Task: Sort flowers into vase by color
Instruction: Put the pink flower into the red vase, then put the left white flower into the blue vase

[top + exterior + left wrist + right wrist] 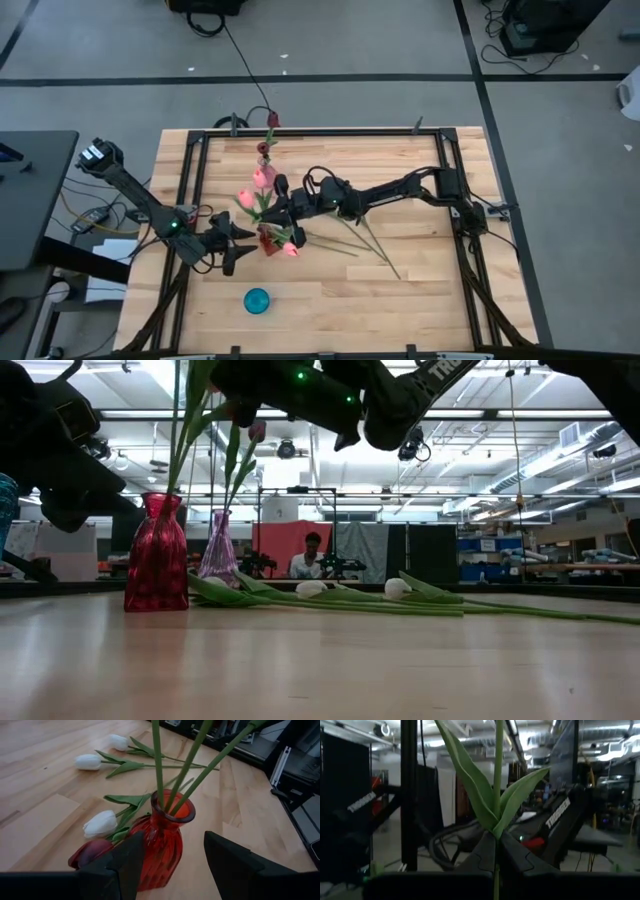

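Gripping a pink tulip's stem (498,795), your right gripper (496,851) hangs over the red vase (162,845); your left gripper (170,865) flanks it, jaws spread.

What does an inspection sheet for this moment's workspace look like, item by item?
Surface: wooden table, black frame rails along its edges.
Job's things: red vase holding three stems; purple vase with stems; white tulips and one dark tulip lying on the table.
Clutter: small teal object.
Grippers: left gripper open, beside the red vase; right gripper shut on a flower stem, held upright.
Cables: black cable on the floor.
Surroundings: a seated person beyond the table.
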